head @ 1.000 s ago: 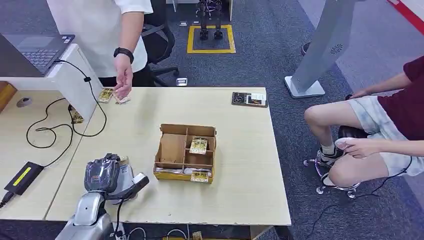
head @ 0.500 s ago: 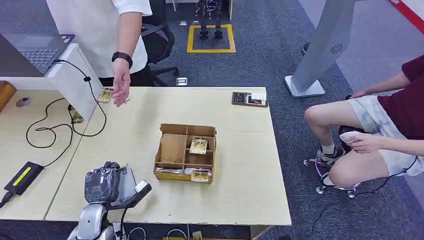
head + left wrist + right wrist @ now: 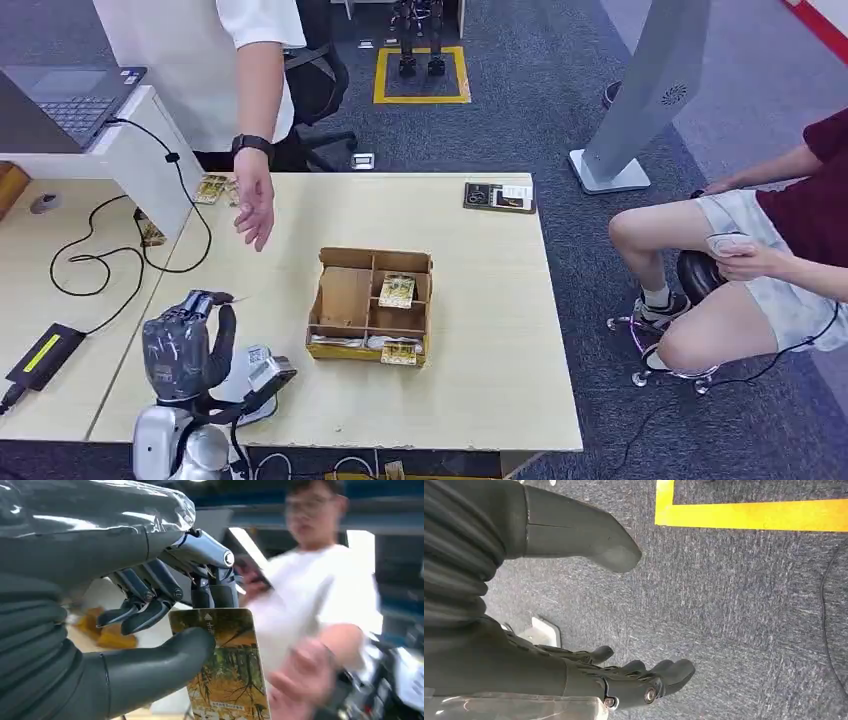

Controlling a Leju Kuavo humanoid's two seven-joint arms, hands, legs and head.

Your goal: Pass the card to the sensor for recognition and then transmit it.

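Note:
My left hand (image 3: 186,343) is raised over the near left corner of the table (image 3: 480,300), fingers pointing up. In the left wrist view its thumb and fingers (image 3: 150,610) pinch a golden card with a forest print (image 3: 226,670), held upright. A person in a white shirt (image 3: 320,595) stands across from it, and their blurred hand (image 3: 300,680) reaches toward the card. In the head view that hand (image 3: 255,208) hangs open over the table's far left part. My right hand (image 3: 549,665) hangs over grey carpet with its fingers apart and holds nothing.
A cardboard tray with compartments (image 3: 345,300) sits mid-table and holds cards (image 3: 397,290). More cards (image 3: 211,188) lie at the far left edge and a black holder (image 3: 498,197) at the far right. A black device with a yellow strip (image 3: 42,352) and cables lie on the left desk. A seated person (image 3: 760,260) is at the right.
My left hand has lifted and turned its fingers upward with the card. The person's hand left the cards at the far edge and came nearer to my hand.

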